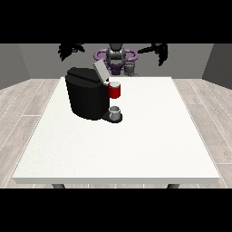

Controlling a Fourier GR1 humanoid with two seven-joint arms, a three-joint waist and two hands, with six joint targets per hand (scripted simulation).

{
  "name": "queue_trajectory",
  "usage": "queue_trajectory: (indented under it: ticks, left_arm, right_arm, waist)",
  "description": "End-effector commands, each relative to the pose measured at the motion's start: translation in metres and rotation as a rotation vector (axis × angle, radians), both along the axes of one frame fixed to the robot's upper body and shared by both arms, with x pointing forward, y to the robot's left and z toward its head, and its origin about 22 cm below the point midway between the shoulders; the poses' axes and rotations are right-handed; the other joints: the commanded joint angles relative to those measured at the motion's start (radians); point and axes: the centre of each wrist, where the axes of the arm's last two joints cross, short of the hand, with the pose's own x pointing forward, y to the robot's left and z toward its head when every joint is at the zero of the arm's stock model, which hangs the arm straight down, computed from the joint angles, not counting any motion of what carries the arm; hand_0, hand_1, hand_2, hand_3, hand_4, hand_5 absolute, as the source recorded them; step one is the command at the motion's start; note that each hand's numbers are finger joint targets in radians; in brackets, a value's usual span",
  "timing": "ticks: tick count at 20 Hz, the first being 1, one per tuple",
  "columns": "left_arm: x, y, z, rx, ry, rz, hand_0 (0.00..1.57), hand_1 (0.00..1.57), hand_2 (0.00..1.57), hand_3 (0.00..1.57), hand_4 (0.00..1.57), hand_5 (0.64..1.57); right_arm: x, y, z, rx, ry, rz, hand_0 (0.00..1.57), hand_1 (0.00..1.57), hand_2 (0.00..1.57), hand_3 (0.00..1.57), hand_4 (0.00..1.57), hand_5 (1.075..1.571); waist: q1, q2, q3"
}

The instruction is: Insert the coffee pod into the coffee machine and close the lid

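Observation:
A black coffee machine (87,96) stands on the white table (122,145), left of its middle. Its grey lid (99,71) is tilted up and open. At the machine's right side, under the lid, sits a red pod holder (115,90) with a silvery top. On the machine's base below stands a small grey cup (115,111). I cannot make out a separate coffee pod. Both hands are raised high at the back, far from the machine: the hand at the view's left (71,49) and the hand at the view's right (161,50). Neither holds anything.
The robot's torso (116,58) is behind the table's far edge. Wooden floor surrounds the table. White tabletop stretches in front of and to the right of the machine.

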Motion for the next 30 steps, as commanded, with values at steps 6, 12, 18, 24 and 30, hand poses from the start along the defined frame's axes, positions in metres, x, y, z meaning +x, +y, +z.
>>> queue_trajectory:
  ticks: [6,12,18,24,30]
  left_arm:
    - [-0.012,-0.02,-0.007,-0.165,0.016,0.003,0.0,0.0,0.0,0.0,0.06,1.571]
    - [-0.044,-0.006,-0.029,-0.177,0.005,-0.01,0.0,0.0,0.0,0.0,0.0,1.571]
    - [-0.058,-0.017,-0.022,-0.203,-0.003,-0.008,0.0,0.0,0.0,0.0,0.0,1.571]
    - [-0.058,-0.02,0.008,-0.226,-0.07,0.028,0.0,0.0,0.0,0.0,0.0,1.571]
    - [-0.068,0.003,0.022,-0.194,-0.096,0.019,0.0,0.0,0.0,0.0,0.0,1.571]
  right_arm:
    - [0.024,0.003,0.042,-0.018,-0.113,0.121,0.0,0.0,0.0,0.0,0.0,1.571]
    - [0.035,0.01,0.063,-0.081,-0.14,0.209,0.0,0.0,0.0,0.0,0.0,1.571]
    - [0.039,0.043,0.053,-0.089,-0.155,0.253,0.0,0.0,0.0,0.0,0.0,1.571]
    - [0.059,0.021,0.067,-0.048,-0.169,0.275,0.0,0.0,0.0,0.0,0.0,1.571]
    - [0.079,0.021,0.072,-0.026,-0.176,0.247,0.0,0.0,0.0,0.0,0.0,1.571]
  waist:
    - [0.098,-0.006,0.0008]
    - [0.125,0.032,0.0006]
    - [0.145,0.064,0.0008]
    - [0.14,0.141,0.0008]
    - [0.142,0.202,0.0007]
